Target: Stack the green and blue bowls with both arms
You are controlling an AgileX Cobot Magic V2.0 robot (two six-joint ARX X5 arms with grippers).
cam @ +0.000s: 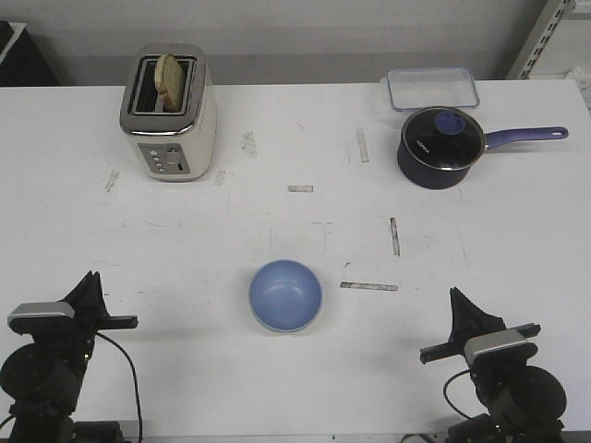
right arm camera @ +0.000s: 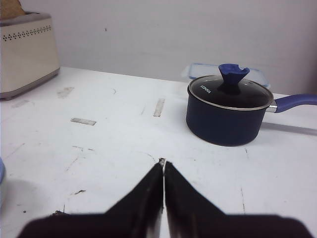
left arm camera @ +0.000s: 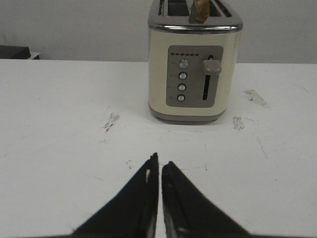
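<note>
A light blue bowl [cam: 285, 295] sits upright on the white table [cam: 295, 231], near the front and midway between the two arms; a sliver of its rim [right arm camera: 1, 174] shows in the right wrist view. The green bowl is hidden or out of view. My left gripper [cam: 90, 277] [left arm camera: 160, 159] is raised at the front left, shut and empty, well to the left of the bowl and pointing toward the toaster. At the front right my right gripper [cam: 455, 295] [right arm camera: 163, 161] is shut and empty too, to the right of the bowl.
A cream toaster [cam: 169, 113] [left arm camera: 194, 64] holding a bread slice [cam: 169, 81] stands at the back left. At the back right are a navy saucepan [cam: 441, 146] [right arm camera: 228, 111] with a purple handle and a clear lidded container [cam: 433, 88]. Tape marks dot the table.
</note>
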